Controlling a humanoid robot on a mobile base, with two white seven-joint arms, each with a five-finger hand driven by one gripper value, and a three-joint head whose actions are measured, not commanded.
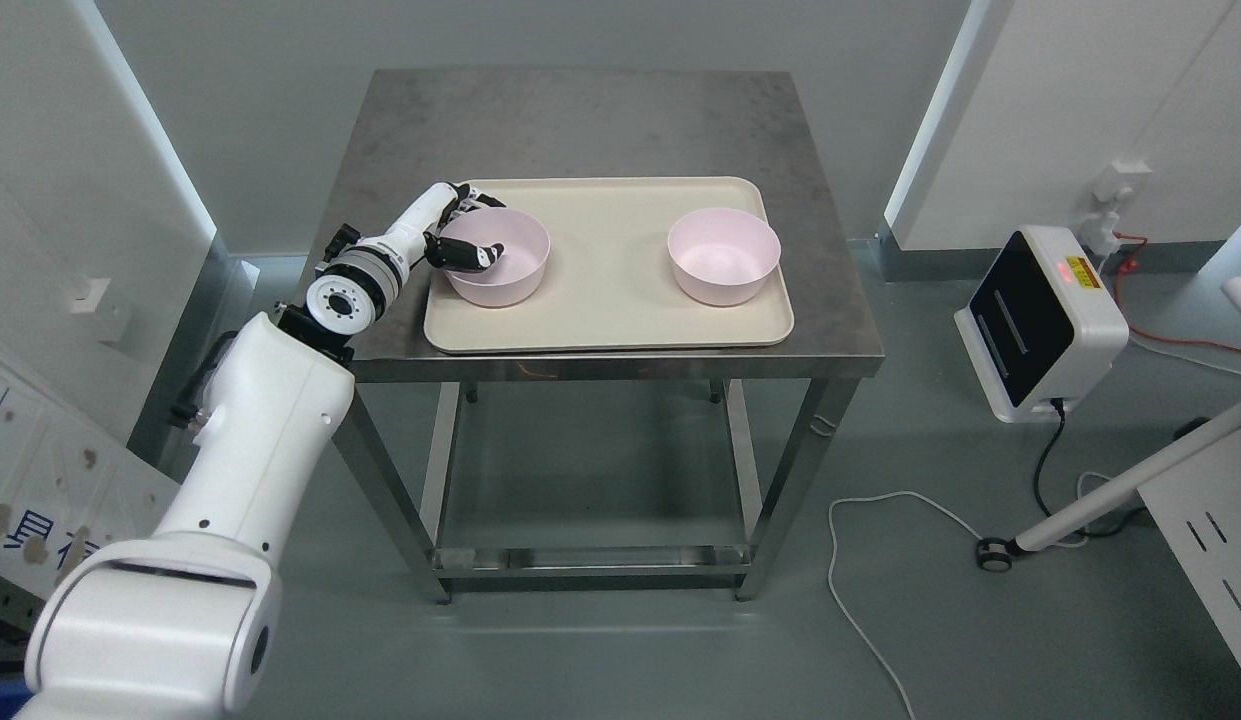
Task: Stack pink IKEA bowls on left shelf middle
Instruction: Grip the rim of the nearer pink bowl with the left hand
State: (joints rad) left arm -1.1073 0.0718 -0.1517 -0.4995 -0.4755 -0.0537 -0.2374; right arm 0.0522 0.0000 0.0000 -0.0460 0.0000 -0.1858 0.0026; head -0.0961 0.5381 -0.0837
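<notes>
Two pink bowls stand on a cream tray (610, 320) on a steel table. The left bowl (510, 270) sits at the tray's left side, the right bowl (724, 255) near its right side, well apart. My left hand (464, 232) reaches in from the lower left and grips the left bowl's far-left rim: the thumb hooks inside the bowl and the other fingers wrap outside along the rim. The bowl rests on the tray. My right arm is out of view.
The steel table (580, 120) has bare surface behind the tray. A white and black device (1040, 320) with a cable stands on the floor at right. White panels flank both sides, and a wheeled stand leg (1100, 510) crosses the lower right.
</notes>
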